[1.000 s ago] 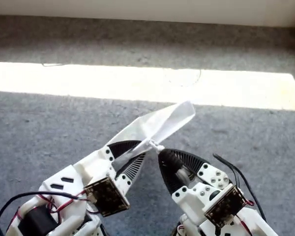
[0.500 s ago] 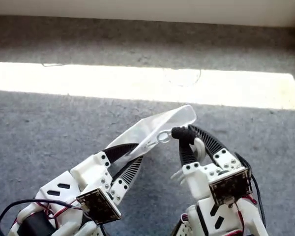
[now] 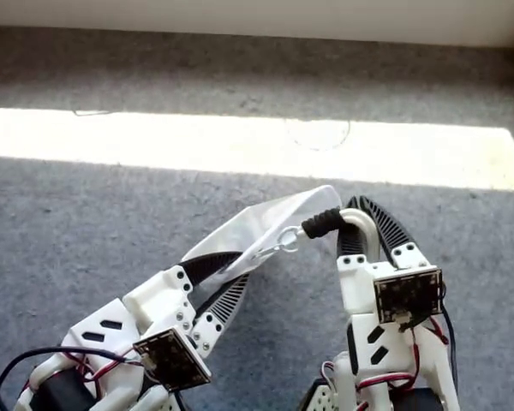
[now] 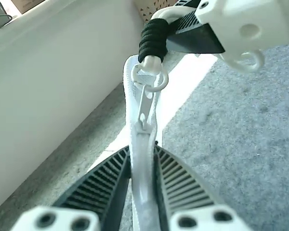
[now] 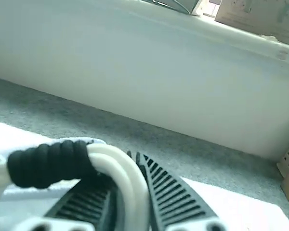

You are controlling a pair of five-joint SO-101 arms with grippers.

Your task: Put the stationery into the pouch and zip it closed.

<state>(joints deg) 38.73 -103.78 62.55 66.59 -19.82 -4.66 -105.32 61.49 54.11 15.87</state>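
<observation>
Mid-frame in the high view, the left gripper (image 3: 240,264) clamps a clear pouch (image 3: 265,224) above grey carpet (image 3: 86,223). Just right, the right gripper (image 3: 357,208) pinches the looped cord (image 3: 324,223) on the zip (image 4: 143,115). A skewed pull could jam the zip or tug the pouch free.

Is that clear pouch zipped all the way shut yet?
Seemingly not. The zip slider sits short of the far end of the pouch, its pull cord held in the right fingers.

Both arms (image 3: 146,317) have white plastic shells with small dark screws, black ribbed fingers (image 3: 233,295), square dark circuit boards (image 3: 173,358) and red-and-black cables (image 3: 84,354).
</observation>
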